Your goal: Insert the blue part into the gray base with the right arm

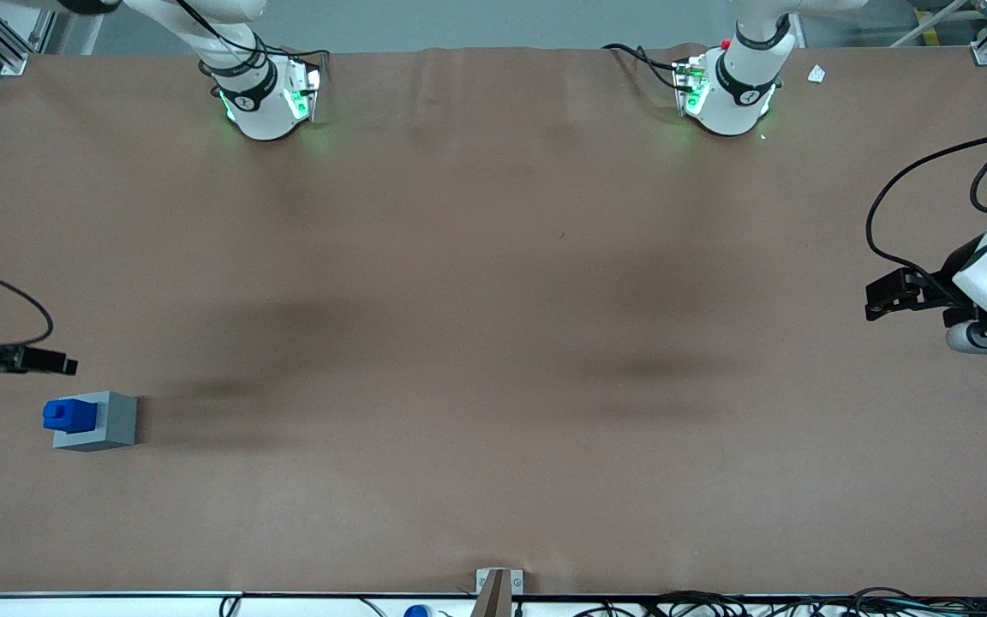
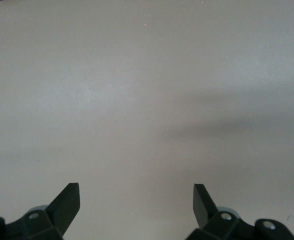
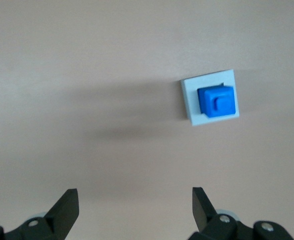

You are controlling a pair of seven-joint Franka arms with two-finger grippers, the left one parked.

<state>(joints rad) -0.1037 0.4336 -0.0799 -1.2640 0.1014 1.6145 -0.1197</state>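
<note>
1 blue part [image 3: 216, 102] in gray base [image 3: 193, 100], jaws [image 3: 132, 206] apart, clear

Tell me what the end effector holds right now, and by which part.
Nothing: the end effector is open, high above the blue part seated in the gray base.

We see even, bright overhead light; soft long shadows streak the tabletop [image 1: 493, 343], the gray base [image 1: 108, 424] casts one, and the pincer [image 3: 135, 210] looks slightly blurred.
</note>
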